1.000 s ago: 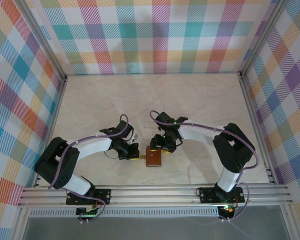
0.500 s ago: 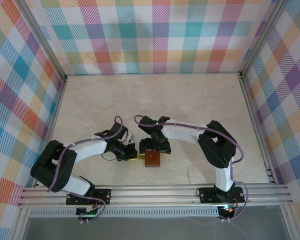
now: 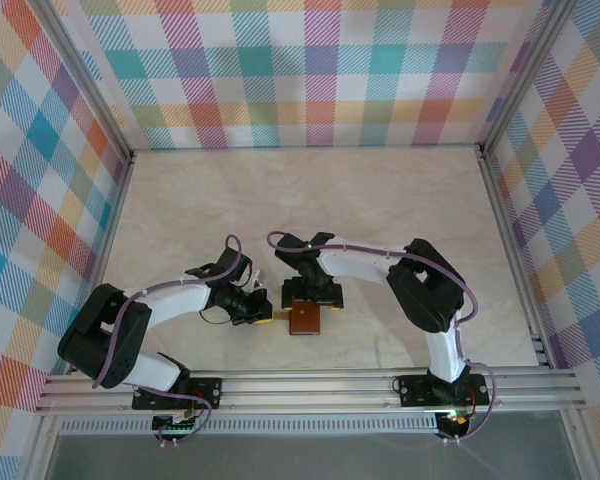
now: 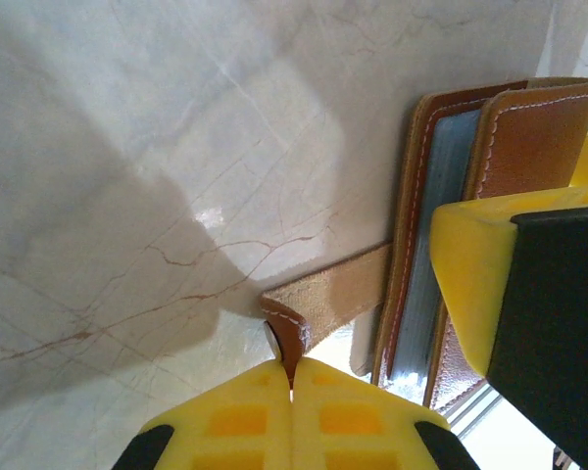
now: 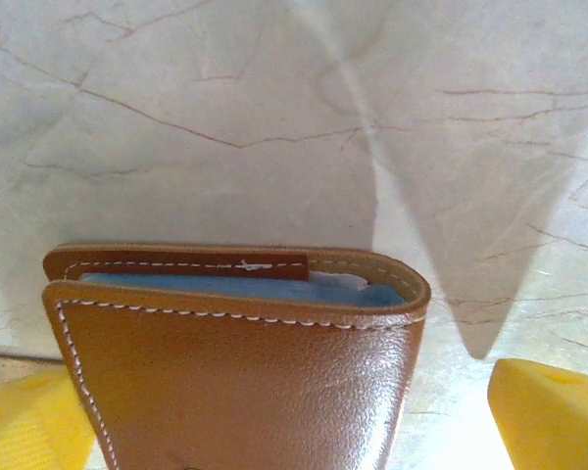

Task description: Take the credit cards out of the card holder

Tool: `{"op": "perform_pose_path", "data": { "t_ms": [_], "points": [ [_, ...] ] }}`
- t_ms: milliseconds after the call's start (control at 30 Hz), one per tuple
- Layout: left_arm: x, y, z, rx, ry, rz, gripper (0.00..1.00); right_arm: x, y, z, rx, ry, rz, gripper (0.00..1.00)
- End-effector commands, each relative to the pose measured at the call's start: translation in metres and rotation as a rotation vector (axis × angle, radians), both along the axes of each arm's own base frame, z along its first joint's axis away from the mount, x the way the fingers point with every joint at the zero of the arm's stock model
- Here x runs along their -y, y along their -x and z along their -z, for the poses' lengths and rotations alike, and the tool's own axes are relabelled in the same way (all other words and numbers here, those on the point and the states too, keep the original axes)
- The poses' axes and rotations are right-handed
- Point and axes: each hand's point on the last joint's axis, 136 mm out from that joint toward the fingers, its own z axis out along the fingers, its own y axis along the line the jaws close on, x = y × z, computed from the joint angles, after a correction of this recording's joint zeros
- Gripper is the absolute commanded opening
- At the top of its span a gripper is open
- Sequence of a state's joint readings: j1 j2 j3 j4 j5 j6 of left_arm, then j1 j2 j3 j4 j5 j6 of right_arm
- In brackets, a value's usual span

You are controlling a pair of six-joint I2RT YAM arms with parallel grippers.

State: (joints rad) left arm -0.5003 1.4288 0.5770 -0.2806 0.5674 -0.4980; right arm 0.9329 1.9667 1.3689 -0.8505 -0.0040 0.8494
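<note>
Centrally, toward the near side of the worktop (image 3: 280, 200), the card holder (image 3: 305, 319) lies folded, brown leather outermost, with grey-blue pockets visible along its open edge. Left hand (image 4: 292, 382): fingers pressed together, pinching the end of the snap tab (image 4: 338, 292), which extends sideways from the holder over the marbled surface. Right hand (image 5: 284, 416): fingers (image 5: 554, 411) spread, straddling the holder; one stands clear of the leather, the other is partly hidden behind the opposite side. Both arms meet at the holder.
</note>
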Motion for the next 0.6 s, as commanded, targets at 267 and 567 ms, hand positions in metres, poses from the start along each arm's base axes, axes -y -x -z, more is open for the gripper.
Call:
{"op": "perform_pose_path", "data": {
  "t_ms": [267,567],
  "points": [
    [-0.013,0.002,0.005,0.005,-0.038,-0.02,0.03,0.021,0.007,-0.035,0.035,0.046,-0.005,0.94],
    [-0.017,-0.002,0.007,0.01,-0.071,-0.03,0.04,0.03,0.008,-0.049,0.069,0.035,-0.023,0.61]
  ]
}}
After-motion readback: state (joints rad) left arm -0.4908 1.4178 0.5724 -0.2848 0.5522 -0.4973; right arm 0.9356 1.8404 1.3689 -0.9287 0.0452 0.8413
